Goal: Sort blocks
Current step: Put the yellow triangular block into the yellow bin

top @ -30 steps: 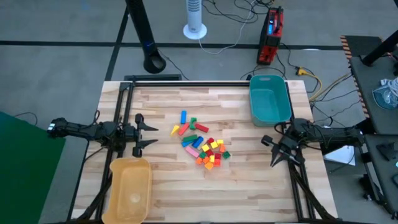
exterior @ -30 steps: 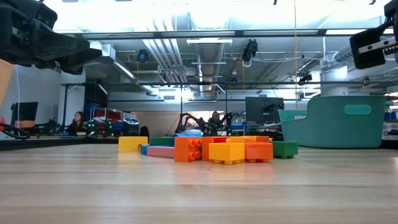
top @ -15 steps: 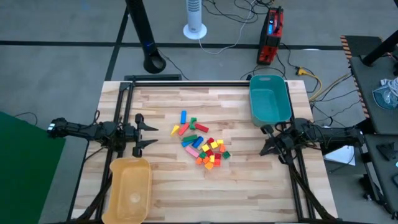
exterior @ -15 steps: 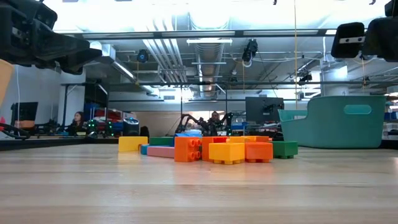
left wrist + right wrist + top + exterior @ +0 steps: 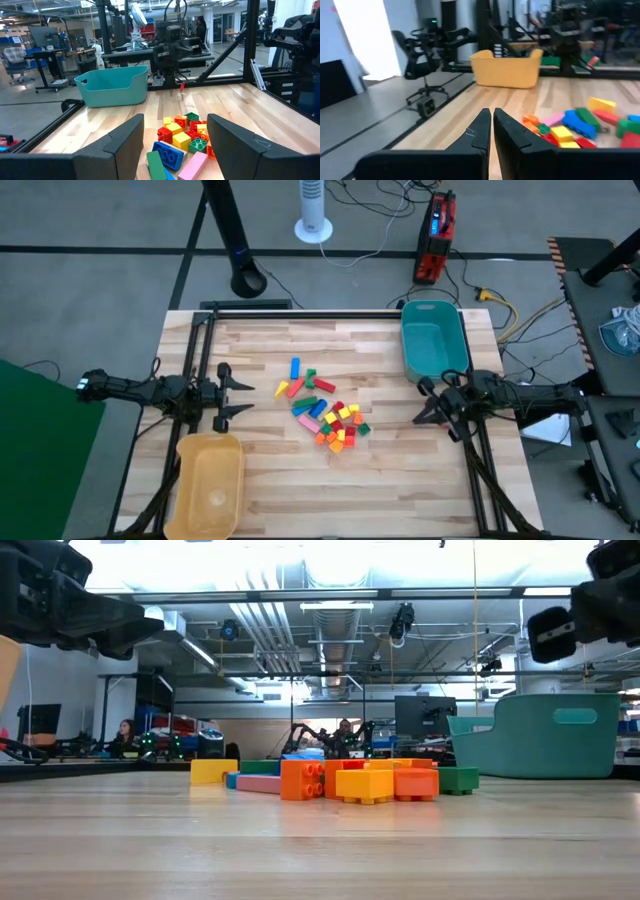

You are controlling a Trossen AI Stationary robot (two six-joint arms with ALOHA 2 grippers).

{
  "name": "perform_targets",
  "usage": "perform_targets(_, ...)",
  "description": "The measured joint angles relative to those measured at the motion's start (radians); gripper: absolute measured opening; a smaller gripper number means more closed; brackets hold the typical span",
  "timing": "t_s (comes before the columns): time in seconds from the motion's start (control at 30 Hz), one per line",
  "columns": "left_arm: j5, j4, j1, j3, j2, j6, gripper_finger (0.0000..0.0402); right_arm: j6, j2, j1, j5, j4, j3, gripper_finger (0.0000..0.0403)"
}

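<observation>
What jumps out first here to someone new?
The heap of tiny bright plastic toy blocks at the middle of the pale wooden table, untouched. Then the two containers: a teal plastic bin at the far right corner and a yellow plastic tray at the near left. The left claw hangs open at the left edge; the right claw is shut near the bin, holding nothing.

Overhead, level, wrists share blocks.
</observation>
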Motion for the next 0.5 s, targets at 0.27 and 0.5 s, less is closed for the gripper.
perform_targets(0.27,0.000,0.000,0.000,0.000,0.000,0.000,0.0205,0.064,0.015,0.000,0.004,0.000,0.000,0.0013)
perform_targets(0.5,0.000,0.000,0.000,0.000,0.000,0.000,0.0205,0.131,0.013,0.000,0.004,0.001,0.000,0.0013)
